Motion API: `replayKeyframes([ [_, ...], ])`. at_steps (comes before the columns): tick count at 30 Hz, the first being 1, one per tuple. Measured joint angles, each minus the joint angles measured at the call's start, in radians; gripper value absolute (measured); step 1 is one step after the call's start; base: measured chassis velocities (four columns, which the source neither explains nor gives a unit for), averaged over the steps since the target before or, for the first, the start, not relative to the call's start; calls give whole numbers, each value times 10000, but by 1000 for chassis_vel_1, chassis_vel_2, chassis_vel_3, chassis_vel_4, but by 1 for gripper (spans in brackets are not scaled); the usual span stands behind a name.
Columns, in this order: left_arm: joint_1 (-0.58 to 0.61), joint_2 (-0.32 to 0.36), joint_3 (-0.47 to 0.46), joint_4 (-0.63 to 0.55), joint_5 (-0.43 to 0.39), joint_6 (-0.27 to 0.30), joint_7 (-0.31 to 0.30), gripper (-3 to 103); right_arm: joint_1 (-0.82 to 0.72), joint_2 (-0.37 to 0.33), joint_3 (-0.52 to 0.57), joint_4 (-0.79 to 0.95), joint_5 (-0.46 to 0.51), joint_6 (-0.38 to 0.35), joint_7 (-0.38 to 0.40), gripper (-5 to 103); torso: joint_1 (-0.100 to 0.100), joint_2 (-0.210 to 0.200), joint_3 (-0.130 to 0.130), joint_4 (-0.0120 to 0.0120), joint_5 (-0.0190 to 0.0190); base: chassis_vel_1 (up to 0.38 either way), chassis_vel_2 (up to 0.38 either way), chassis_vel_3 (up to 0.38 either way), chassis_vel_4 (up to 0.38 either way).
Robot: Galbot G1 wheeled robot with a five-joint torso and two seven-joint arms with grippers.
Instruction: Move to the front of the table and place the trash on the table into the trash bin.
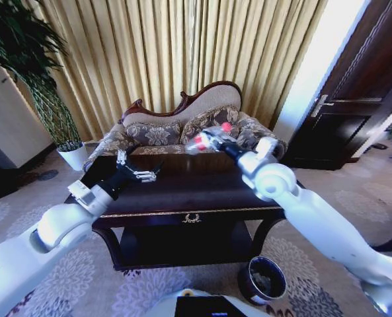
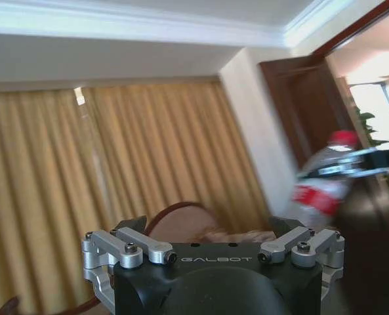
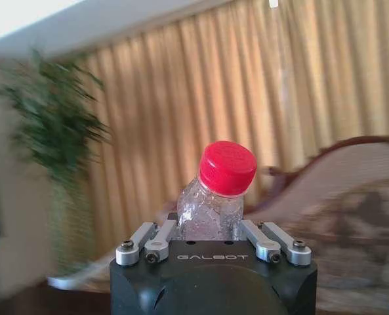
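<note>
We saw the right gripper (image 1: 212, 139) raised above the far edge of the table (image 1: 182, 191), its fingers pinching the clear bottle (image 1: 212, 137) with the red cap (image 1: 226, 126). From the right wrist the bottle (image 3: 210, 210) stood between the jaws, its cap (image 3: 227, 167) sticking out beyond them toward the curtain (image 3: 233, 98). From the left wrist the same bottle (image 2: 325, 177) hung well off to the side, clamped in the other arm's fingers. The left gripper (image 1: 143, 175) hovered high over the tabletop, well apart from the right one, its fingers (image 2: 132, 246) spread and holding nothing. The trash bin (image 1: 262, 281) sat on the carpet far below the right gripper, beside the table's right front leg. A sofa (image 1: 182, 129) stood just beyond both grippers.
</note>
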Motion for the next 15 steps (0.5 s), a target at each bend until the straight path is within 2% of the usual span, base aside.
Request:
replayKeyframes([
  [1,-3,-72,-69,76,-52,104,-266,100,-374,-195,250,35,-266,32,44,28,0,0,0,-2,1,0,0,0,0],
  [3,106,-488,-517,511,-192,400,-1412,100,-1567,-630,1112,31,-1209,137,135,28,0,0,0,-2,-2,0,0,0,0],
  [4,106,-488,-517,511,-192,400,-1412,100,-1567,-630,1112,31,-1209,137,135,28,0,0,0,-2,-2,0,0,0,0],
  [7,585,-1263,-1675,999,-192,727,-2368,100,-2777,-634,2081,21,-1754,181,216,28,0,0,0,-4,-1,0,0,0,0],
  [8,1127,-1716,-2618,1081,-191,948,-2661,100,-3121,-495,2408,30,-2022,196,326,28,0,0,0,-1,-6,0,0,0,0],
  [9,1127,-1716,-2618,1081,-191,948,-2661,100,-3121,-495,2408,30,-2022,196,326,28,0,0,0,-1,-6,0,0,0,0],
  [12,2501,-2487,-4468,892,-169,1348,-2743,100,-3459,-254,2804,172,-2648,166,653,28,0,0,0,12,-5,0,0,0,0],
  [13,2501,-2487,-4468,892,-169,1348,-2743,100,-3459,-254,2804,172,-2648,166,653,28,0,0,0,12,-5,0,0,0,0],
  [15,3618,-3106,-5929,490,-391,1703,-2733,100,-3893,-76,3160,428,-3039,-69,985,28,0,-1,-1,16,-8,0,0,0,0],
])
